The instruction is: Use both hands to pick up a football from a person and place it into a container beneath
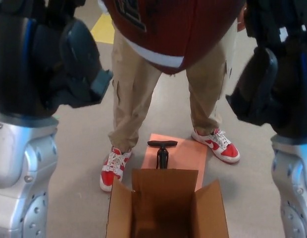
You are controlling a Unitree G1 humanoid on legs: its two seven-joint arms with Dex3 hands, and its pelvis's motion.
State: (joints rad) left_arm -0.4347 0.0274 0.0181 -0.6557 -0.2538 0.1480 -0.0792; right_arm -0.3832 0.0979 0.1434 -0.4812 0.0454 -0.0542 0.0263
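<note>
Two black hands flank the football (176, 32) at the top centre of the frame: the left hand (49, 59) fills the upper left and the right hand (275, 64) the upper right, each thumb jutting inward, though whether the fingers grip or even touch the ball cannot be told, since their tips run off the top edge. The football is dark red-brown with a white stripe, and a dark printed marking near its upper left is too cropped to read. Below it, at the bottom centre, an open cardboard box (166, 206) stands on the floor, with a black hand pump (162, 151) on an orange mat (185, 153) just behind it, between a person's red-and-white sneakers (215, 144).
</note>
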